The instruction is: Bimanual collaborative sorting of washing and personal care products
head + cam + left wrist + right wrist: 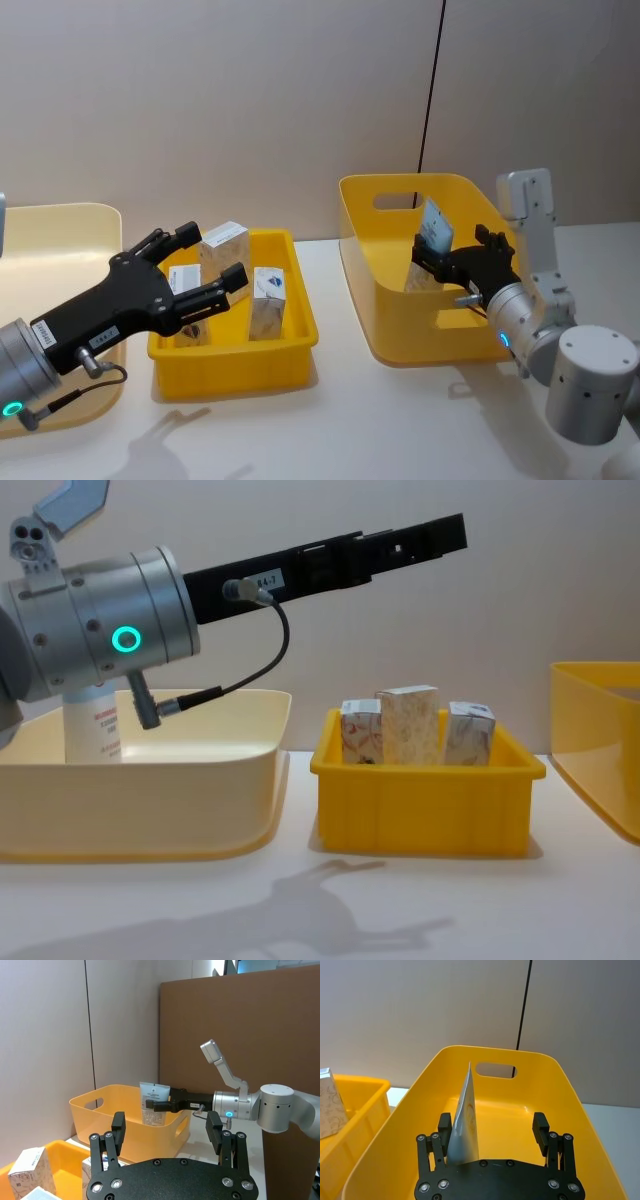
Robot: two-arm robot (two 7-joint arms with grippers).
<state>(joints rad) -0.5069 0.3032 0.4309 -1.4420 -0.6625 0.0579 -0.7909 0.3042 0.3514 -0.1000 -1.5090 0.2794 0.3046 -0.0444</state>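
Nearest, the left claw [214,254] hangs spread and empty over the yellow tray [420,790], just above the marbled cartons [407,723] standing upright inside. Beyond, in the yellow tub [495,1052], the right claw [491,1122] is spread too. The pale-blue tube [464,1120] stands edge-on against one finger, with a clear gap to the other. The step looks like the tube's drop-off in the tub. Next, the right arm likely needs to lift clear without tipping it, and the left could descend on a carton.
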